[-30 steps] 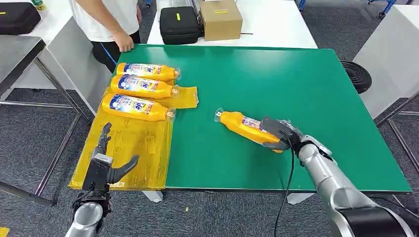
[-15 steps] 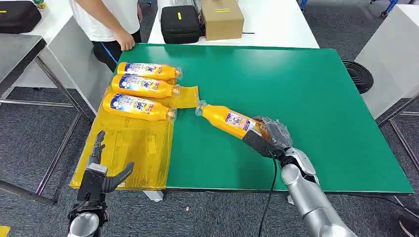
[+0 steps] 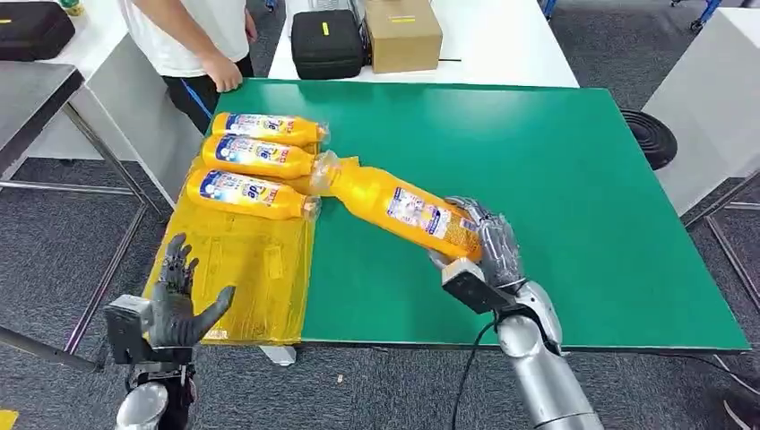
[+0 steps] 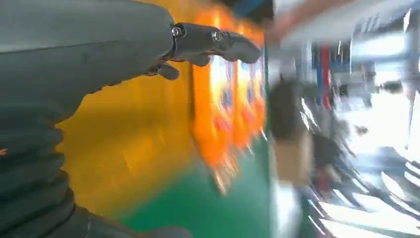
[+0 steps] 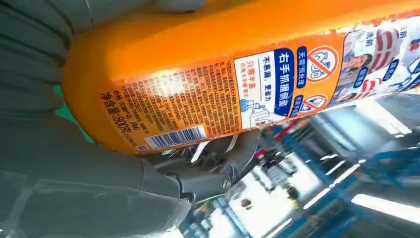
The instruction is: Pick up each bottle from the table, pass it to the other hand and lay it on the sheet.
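My right hand (image 3: 484, 246) grips the base of an orange bottle (image 3: 394, 206) and holds it lifted above the green table (image 3: 556, 170), cap pointing toward the far left. The right wrist view shows the bottle's (image 5: 237, 74) label close up with my fingers (image 5: 208, 173) wrapped around it. Three more orange bottles (image 3: 255, 161) lie side by side on the far part of the yellow sheet (image 3: 237, 278). My left hand (image 3: 175, 305) hovers open, fingers spread, over the sheet's near edge. The blurred left wrist view shows my left hand (image 4: 99, 54) above the sheet (image 4: 124, 144).
A person (image 3: 193, 40) stands at the table's far left corner, one hand on its edge. A black case (image 3: 325, 43) and a cardboard box (image 3: 401, 34) sit on the white table behind. A grey table (image 3: 31, 90) stands to the left.
My right hand has lifted the bottle off the table and swung it left toward the sheet. My left hand has risen a little, fingers spread.
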`<state>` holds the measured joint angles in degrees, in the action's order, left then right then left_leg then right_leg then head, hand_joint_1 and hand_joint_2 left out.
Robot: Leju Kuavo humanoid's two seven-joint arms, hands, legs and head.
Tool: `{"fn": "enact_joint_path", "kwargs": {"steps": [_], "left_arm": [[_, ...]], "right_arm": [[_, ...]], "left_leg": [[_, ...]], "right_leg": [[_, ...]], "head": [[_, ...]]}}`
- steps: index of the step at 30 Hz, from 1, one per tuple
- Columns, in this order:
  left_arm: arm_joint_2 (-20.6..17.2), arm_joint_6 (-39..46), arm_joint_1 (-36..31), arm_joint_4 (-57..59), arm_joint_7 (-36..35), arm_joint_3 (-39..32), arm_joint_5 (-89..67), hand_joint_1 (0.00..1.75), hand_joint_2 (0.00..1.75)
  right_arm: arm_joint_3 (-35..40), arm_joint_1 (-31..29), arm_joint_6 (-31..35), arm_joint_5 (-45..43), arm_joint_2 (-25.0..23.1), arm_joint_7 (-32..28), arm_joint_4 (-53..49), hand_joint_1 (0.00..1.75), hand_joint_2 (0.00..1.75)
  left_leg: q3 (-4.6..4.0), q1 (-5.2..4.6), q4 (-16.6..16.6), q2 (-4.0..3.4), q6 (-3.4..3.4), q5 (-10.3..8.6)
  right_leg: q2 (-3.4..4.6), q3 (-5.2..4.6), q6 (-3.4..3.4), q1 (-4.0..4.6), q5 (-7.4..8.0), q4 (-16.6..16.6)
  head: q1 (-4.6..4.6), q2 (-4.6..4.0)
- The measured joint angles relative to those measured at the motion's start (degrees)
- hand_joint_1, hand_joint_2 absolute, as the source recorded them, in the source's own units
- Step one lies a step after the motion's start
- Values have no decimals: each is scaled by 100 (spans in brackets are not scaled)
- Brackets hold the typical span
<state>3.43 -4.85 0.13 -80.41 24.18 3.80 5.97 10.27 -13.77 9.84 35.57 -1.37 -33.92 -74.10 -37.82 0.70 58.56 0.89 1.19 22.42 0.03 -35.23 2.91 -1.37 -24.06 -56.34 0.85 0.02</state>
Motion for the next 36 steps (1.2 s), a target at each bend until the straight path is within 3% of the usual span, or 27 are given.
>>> {"fn": "enact_joint_path", "kwargs": {"steps": [13, 36], "left_arm": [[-146, -2937, -639, 754, -796, 524, 2548, 0, 175], [-223, -3226, -1477, 1716, -835, 1194, 2513, 0, 175]], "right_arm": [[323, 79, -486, -678, -479, -580, 394, 175, 175], [894, 27, -702, -967, -403, -593, 1098, 175, 175]], "left_leg": [[1, 1, 0, 1, 0, -1], [-1, 0, 0, 0, 0, -1]], "right_leg": [[-1, -2, 0, 0, 0, -1], [0, -2, 0, 0, 1, -1]], "head": [[2, 0], [2, 0]]}}
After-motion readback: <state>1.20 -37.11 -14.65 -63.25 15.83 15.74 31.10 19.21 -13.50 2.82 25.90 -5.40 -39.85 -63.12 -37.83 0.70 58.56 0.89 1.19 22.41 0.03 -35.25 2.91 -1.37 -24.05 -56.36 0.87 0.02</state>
